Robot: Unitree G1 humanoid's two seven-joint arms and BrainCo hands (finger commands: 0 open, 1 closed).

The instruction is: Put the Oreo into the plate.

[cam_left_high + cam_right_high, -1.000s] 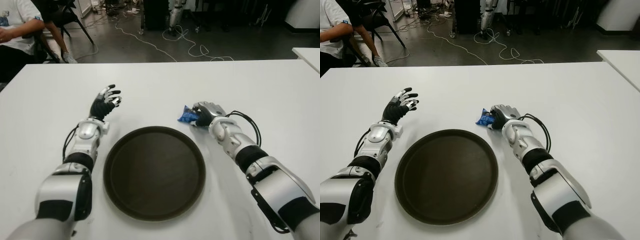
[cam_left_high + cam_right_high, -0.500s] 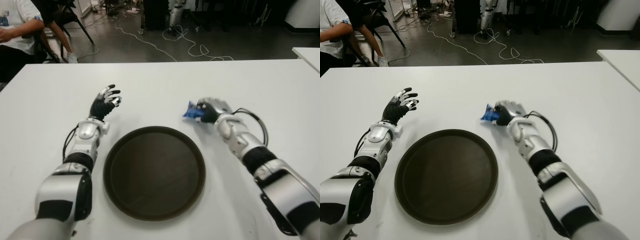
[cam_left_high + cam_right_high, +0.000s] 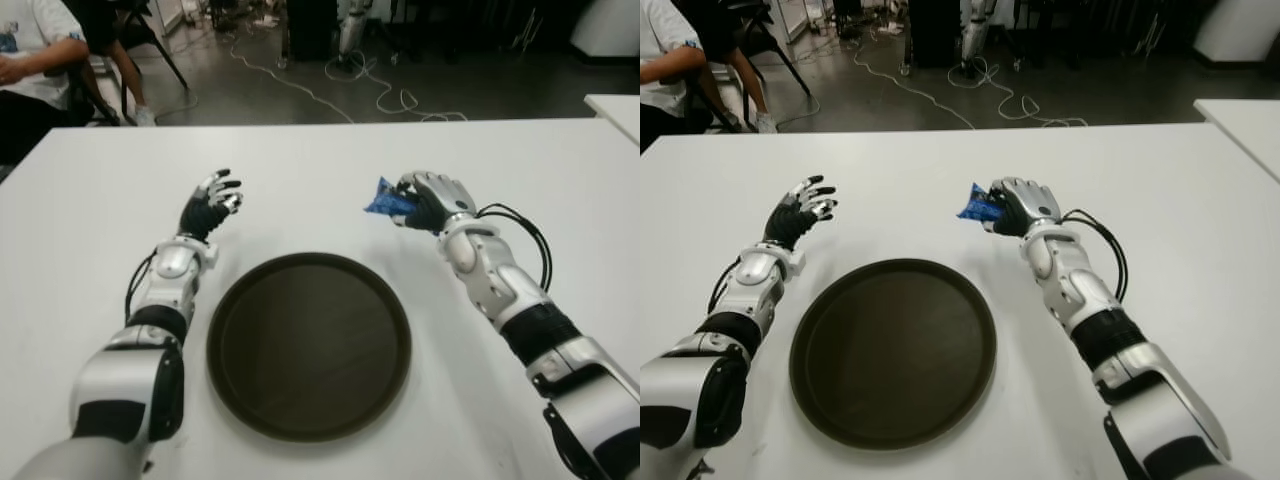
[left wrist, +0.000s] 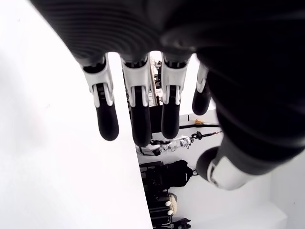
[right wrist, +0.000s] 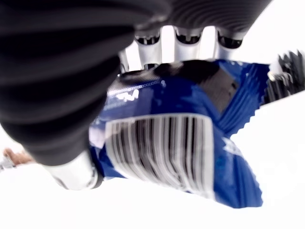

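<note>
Raised since earlier, right hand point(image 3: 432, 200) grips Oreo pack point(image 3: 385, 201) beyond plate point(image 3: 309, 345); left hand point(image 3: 208, 204) fingers spread beside plate.

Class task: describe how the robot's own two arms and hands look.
Both arms have glossy silver-white shells with black joint bands. The left hand and right hand have black fingers with silver-white knuckle segments. Black cables loop beside each forearm.
</note>
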